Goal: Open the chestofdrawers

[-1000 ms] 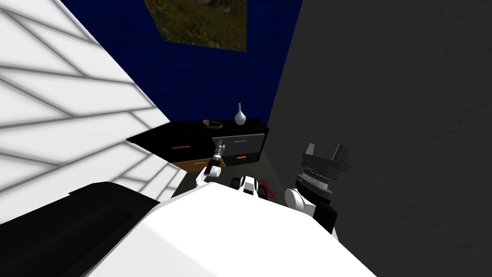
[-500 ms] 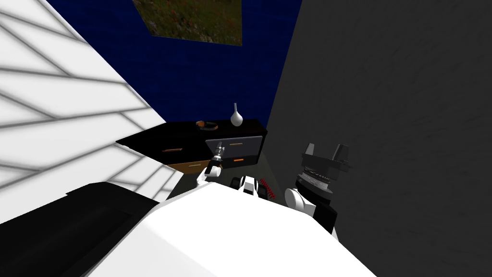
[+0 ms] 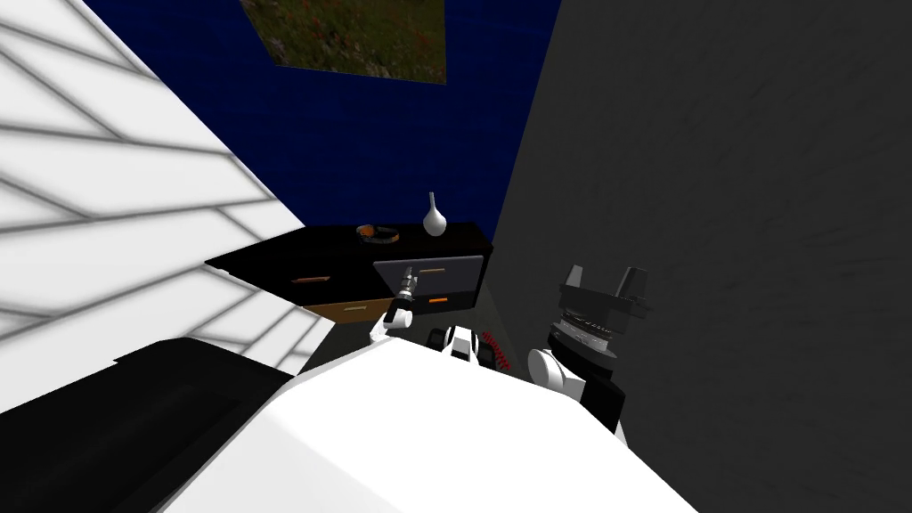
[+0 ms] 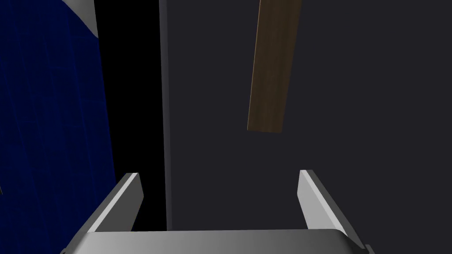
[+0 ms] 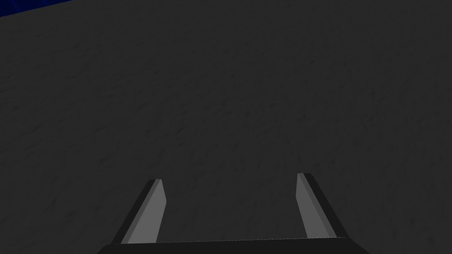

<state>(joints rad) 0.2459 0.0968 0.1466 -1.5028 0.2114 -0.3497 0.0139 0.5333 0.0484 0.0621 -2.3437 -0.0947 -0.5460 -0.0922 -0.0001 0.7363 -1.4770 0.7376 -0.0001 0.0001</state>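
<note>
The black chest of drawers (image 3: 338, 263) stands against the blue wall. Its upper right drawer (image 3: 445, 278) sticks out with a grey front. My left gripper (image 3: 409, 272) is at that front's left part. In the left wrist view the left gripper (image 4: 219, 174) is open, facing the dark grey drawer front (image 4: 212, 132). The brown handle (image 4: 269, 66) lies beyond the fingertips, untouched, and nothing is between the fingers. My right gripper (image 3: 604, 278) is raised at the right, and in its own view the right gripper (image 5: 228, 177) is open before a dark grey wall.
A white vase (image 3: 434, 216) and a small orange and black item (image 3: 377, 233) sit on the chest's top. A white slatted wall (image 3: 107, 223) runs along the left, a dark grey wall (image 3: 712, 223) along the right. The black shape near my left side is part of me.
The head view has shifted, so the chest now sits further left. The upper right drawer front looks a little larger. My left gripper stays at that front.
</note>
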